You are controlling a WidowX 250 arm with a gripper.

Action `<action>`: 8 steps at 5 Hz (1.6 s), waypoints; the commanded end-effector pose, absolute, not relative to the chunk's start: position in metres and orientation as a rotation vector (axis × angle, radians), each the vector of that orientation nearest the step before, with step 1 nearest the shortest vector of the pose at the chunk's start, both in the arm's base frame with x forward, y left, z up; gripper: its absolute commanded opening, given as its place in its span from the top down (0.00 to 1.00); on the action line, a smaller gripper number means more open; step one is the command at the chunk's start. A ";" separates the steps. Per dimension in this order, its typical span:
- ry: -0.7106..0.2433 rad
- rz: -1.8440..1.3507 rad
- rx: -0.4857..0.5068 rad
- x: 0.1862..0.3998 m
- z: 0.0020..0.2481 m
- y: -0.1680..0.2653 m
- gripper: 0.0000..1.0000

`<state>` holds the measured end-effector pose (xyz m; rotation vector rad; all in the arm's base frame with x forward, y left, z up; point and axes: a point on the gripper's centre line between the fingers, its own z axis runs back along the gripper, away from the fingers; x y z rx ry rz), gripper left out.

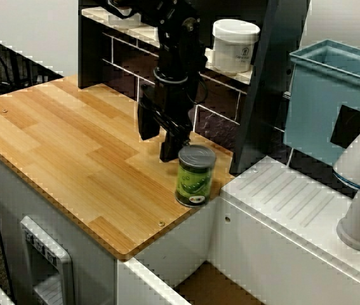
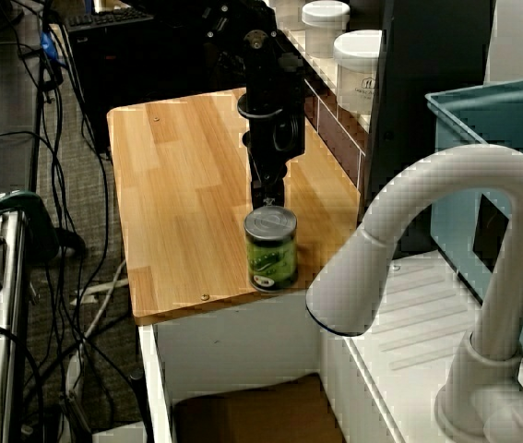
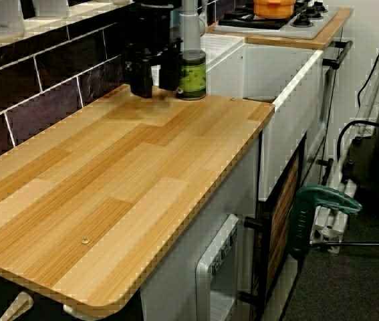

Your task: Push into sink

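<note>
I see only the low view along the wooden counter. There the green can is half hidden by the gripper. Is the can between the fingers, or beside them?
Observer: Beside them. In the view from above, the can stands upright outside the open gripper, close to one finger. Nothing is between the fingers. I cannot tell if the finger touches the can.
Operator: On which side of the can is the sink?
Observer: In the view from the faucet side, the sink lies below the counter's edge, on the side of the can away from the gripper.
</note>
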<state>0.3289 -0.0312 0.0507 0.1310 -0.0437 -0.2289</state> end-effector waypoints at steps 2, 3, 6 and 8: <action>-0.100 -0.338 0.082 0.322 0.077 -0.094 0.00; -0.090 -0.351 0.084 0.317 0.070 -0.119 0.00; -0.041 -0.417 0.097 0.294 0.073 -0.147 0.00; -0.041 -0.417 0.097 0.294 0.073 -0.147 0.00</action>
